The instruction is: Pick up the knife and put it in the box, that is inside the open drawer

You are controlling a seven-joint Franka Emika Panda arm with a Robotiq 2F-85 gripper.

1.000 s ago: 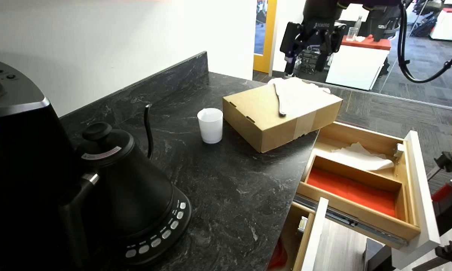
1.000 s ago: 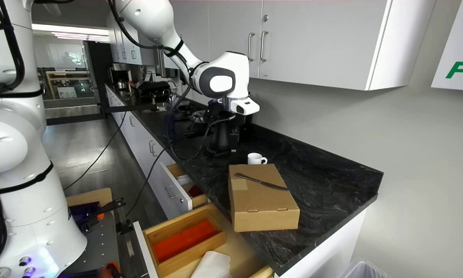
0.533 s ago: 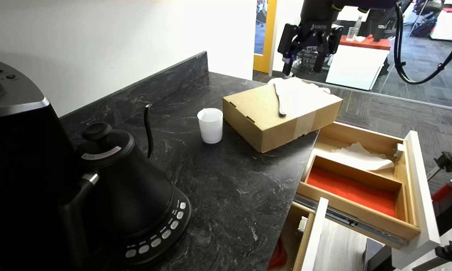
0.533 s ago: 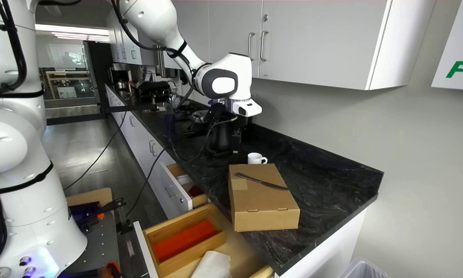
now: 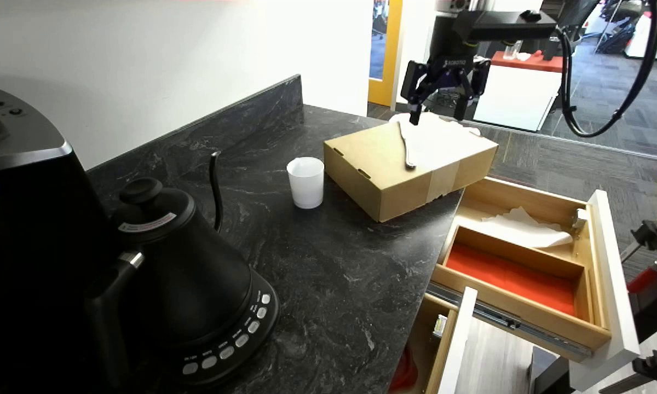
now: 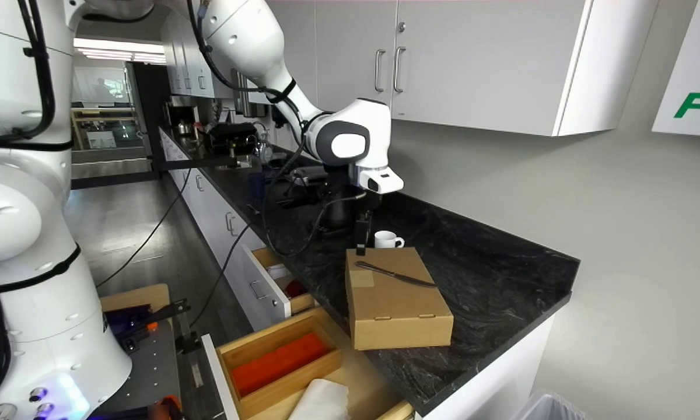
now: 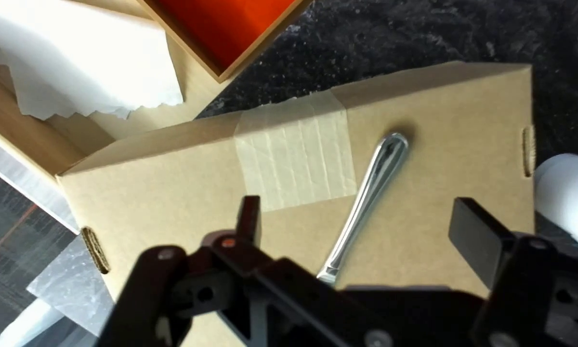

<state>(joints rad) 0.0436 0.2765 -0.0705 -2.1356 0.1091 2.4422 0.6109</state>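
Note:
The knife is a slim metal utensil lying on the brown cardboard box, in both exterior views [image 5: 407, 148] [image 6: 394, 274]. In the wrist view the knife [image 7: 366, 193] is shiny silver; its handle shows and its blade end is hidden behind the gripper. The other box is a light-wood tray with a red floor, in the open drawer in both exterior views [image 5: 512, 276] [image 6: 280, 361]; one corner of it shows in the wrist view [image 7: 221, 33]. My gripper [image 5: 437, 114] [image 6: 361, 248] [image 7: 359, 209] is open and empty above the cardboard box. In the wrist view the knife lies between its fingers.
The cardboard box [image 5: 386, 191] stands on the dark counter [image 5: 317, 273] at its edge, beside the open drawer [image 5: 607, 273]. A white cup [image 5: 306, 183] stands beside it. A black kettle [image 5: 180, 290] is further along. White paper [image 5: 525, 227] lies in the drawer.
My gripper has moved down toward the cardboard box and stays open; in an exterior view the arm has also shifted right. The knife, the box and the drawer have not moved.

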